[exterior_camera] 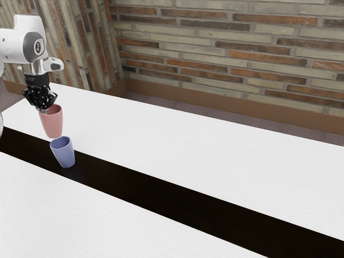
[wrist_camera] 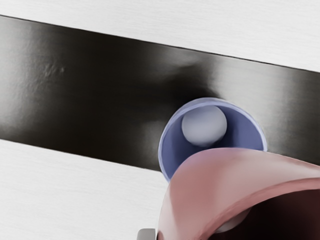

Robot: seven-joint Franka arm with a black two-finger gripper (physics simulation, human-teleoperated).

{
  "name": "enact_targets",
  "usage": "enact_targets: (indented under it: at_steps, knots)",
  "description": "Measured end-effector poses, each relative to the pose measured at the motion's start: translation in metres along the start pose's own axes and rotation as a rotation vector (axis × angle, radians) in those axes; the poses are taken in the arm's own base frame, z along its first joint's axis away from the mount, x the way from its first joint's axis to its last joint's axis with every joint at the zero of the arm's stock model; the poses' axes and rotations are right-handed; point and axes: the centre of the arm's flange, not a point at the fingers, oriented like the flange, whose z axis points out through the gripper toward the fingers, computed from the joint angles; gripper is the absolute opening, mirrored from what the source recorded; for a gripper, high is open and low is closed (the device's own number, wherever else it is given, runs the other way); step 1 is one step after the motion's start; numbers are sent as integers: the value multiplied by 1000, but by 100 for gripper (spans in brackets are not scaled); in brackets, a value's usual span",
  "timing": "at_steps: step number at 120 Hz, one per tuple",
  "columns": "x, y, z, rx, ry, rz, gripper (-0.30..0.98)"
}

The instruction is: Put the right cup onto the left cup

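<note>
Above the white table [exterior_camera: 188, 145], near its edge at the exterior view's left, the pink cup [exterior_camera: 52, 124] is pinched by its rim in the gripper [exterior_camera: 44, 109]; below, the blue cup [exterior_camera: 64, 155] is seated on the dark strip [exterior_camera: 161, 196].

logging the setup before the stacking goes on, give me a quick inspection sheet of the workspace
surface: white table with a black strip running across it
job's things: blue cup upright on the black strip; pink cup held above the table, not nested in the blue cup
clutter: nothing seen
gripper: pincer shut on the pink cup at its rim
cables: nothing seen
surroundings: brick wall with brown baseboard
</note>
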Motion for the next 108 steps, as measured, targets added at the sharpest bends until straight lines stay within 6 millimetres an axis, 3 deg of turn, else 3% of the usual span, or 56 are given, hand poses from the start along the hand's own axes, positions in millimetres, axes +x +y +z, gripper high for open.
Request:
enact_targets:
  at_steps: [21,49,108]
  knots:
    - [6,-2,17,-3,-24,10,-10]
    - [12,-1,19,5,1,22,-10]
    - [24,6,44,5,-10,39,-10]
